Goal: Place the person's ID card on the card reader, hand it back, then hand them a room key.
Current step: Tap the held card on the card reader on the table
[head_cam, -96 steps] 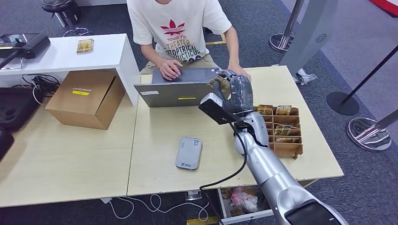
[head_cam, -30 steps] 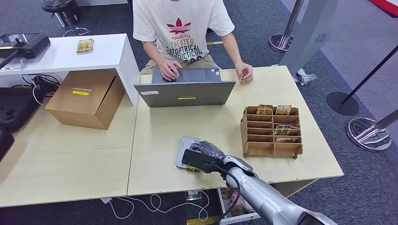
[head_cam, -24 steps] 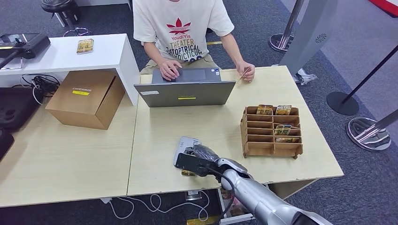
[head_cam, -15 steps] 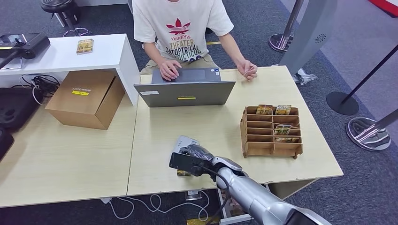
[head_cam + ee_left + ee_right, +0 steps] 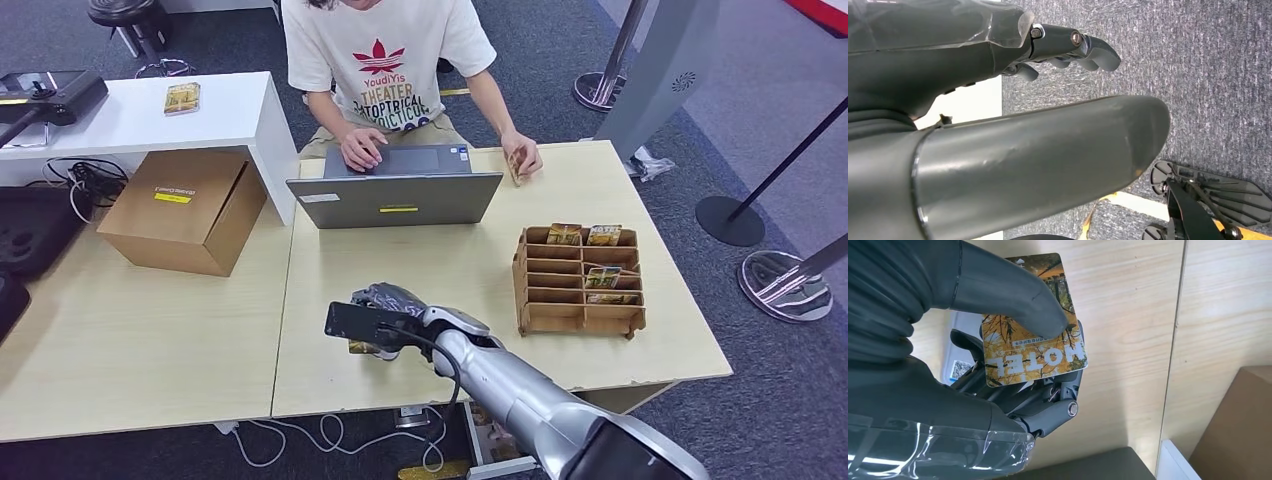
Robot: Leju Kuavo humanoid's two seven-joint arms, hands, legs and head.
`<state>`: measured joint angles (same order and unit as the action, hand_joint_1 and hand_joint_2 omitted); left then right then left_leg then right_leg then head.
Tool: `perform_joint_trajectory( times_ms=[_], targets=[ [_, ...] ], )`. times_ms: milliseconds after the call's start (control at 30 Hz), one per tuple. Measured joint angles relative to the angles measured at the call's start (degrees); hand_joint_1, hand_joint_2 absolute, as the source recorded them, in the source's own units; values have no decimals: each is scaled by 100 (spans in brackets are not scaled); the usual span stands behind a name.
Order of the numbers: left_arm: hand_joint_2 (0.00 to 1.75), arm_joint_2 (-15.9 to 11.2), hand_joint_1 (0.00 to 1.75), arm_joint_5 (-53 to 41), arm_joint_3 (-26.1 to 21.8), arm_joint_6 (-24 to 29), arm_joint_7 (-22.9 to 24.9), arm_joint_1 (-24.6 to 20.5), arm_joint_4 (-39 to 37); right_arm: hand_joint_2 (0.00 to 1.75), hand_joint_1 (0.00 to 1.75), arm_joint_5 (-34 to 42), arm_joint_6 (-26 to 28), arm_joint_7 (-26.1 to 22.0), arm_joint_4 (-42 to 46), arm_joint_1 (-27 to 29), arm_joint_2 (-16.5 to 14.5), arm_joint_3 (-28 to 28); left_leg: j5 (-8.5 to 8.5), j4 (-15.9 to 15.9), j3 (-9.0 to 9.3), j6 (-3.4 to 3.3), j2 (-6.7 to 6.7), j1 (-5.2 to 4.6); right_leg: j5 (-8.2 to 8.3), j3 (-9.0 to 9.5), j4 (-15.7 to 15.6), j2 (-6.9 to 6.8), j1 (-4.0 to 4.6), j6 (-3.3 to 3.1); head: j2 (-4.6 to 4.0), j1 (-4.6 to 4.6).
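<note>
The card (image 5: 1034, 327) marked HOTEL is lying in the right hand (image 5: 378, 318), the thumb pressing it flat against the fingers (image 5: 1013, 395) beneath — its long axis running across the palm. That hand is hovering low over the near part of the table (image 5: 450, 265), and the grey card reader (image 5: 959, 355) is peeking out just under the fingers. The person (image 5: 385, 65) is sitting across the table behind the laptop (image 5: 395, 195), with their hand (image 5: 522, 158) resting at the far edge beside it, well away from the right hand and farther across — so any handover, I judge, means reaching forward. The left hand (image 5: 1068, 47) is hanging over the carpet, fingers loosely apart, holding nothing.
</note>
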<state>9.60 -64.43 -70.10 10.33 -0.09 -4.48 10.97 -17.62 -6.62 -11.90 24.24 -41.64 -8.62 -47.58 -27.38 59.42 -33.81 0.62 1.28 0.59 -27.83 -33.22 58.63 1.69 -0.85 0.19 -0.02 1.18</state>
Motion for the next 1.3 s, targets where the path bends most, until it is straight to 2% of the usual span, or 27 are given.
perform_joint_trajectory(
  times_ms=[333, 1300],
  targets=[
    [0, -20, 0, -4, 0, -46, 9, 0, 0, 175, 175, -23, 3, 214, -171, -160, -61, -53, 0, 0, 0, 0, 0, 1, 0, -1, 0, 0, 1, 0, 0, 0],
    [0, -28, 0, -105, 14, -77, 68, -1, 0, 175, 175, -1, 166, 539, -661, -25, -62, -221, 0, 0, 2, 0, -1, 0, 0, 0, -1, 0, 0, 0, 0, 1]
  ],
)
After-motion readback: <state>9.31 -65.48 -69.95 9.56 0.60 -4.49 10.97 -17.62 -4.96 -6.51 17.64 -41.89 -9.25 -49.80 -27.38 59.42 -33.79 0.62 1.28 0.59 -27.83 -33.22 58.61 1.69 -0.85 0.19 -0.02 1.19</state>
